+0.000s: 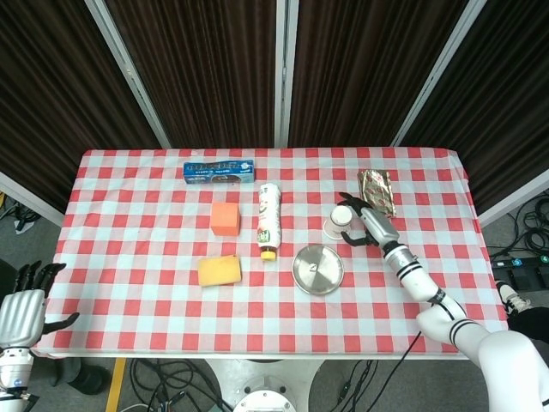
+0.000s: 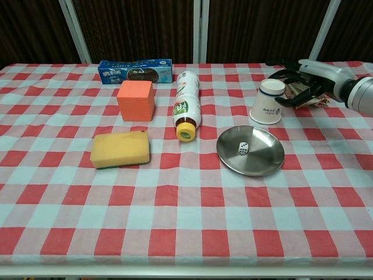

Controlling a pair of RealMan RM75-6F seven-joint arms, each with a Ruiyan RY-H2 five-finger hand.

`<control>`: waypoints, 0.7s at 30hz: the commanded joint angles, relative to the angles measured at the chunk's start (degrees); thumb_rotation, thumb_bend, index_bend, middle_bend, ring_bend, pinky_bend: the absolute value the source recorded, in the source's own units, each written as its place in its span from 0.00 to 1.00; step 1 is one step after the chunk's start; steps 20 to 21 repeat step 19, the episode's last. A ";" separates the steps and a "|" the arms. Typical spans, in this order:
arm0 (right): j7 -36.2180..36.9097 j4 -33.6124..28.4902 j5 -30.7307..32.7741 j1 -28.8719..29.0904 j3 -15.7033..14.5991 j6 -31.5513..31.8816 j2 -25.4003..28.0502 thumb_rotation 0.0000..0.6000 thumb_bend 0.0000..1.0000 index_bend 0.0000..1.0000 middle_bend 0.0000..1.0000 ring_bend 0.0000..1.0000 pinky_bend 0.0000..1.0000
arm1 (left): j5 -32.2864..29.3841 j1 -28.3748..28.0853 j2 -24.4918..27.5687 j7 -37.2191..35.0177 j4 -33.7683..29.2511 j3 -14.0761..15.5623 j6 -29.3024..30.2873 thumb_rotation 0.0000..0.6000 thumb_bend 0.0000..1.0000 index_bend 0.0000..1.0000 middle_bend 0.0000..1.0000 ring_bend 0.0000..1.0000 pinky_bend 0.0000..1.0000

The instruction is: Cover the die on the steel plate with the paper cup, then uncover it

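Cup stands mouth down, axis upright, on the cloth just behind the plate; die lies uncovered on the plate. Right hand fingers curl around the cup's top; contact unclear, likely released. Left hand idle, fingers spread. Risk: withdrawing fingers snag the light cup and topple it.

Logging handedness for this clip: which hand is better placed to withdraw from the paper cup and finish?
The right hand. It is already at the inverted paper cup, which stands on the cloth beyond the steel plate with the die uncovered. The left hand hangs off the table's near left corner, far away.
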 commanded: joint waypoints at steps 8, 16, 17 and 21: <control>-28.12 -20.57 -0.42 -12.46 -0.45 21.15 15.20 1.00 0.27 0.00 0.14 0.00 0.01 | 0.99 -0.54 -0.58 -1.53 1.60 -0.30 0.15 1.00 0.02 0.16 0.14 0.05 0.05; -45.63 -42.30 0.57 -27.07 -4.81 35.88 27.87 1.00 0.22 0.00 0.15 0.00 0.01 | 1.91 -1.37 -1.47 -0.72 2.56 -0.93 0.72 1.00 0.02 0.16 0.14 0.05 0.05; -45.44 -43.39 0.24 -28.27 -5.33 36.98 28.59 1.00 0.22 0.00 0.15 0.00 0.01 | 1.96 -1.43 -1.63 -0.48 2.60 -0.98 0.82 1.00 0.02 0.15 0.14 0.05 0.05; -45.02 -45.17 -0.45 -30.64 -6.09 39.31 29.80 1.00 0.22 0.00 0.15 0.00 0.01 | 2.09 -1.60 -1.92 0.14 2.64 -1.03 0.88 1.00 0.02 0.15 0.14 0.05 0.05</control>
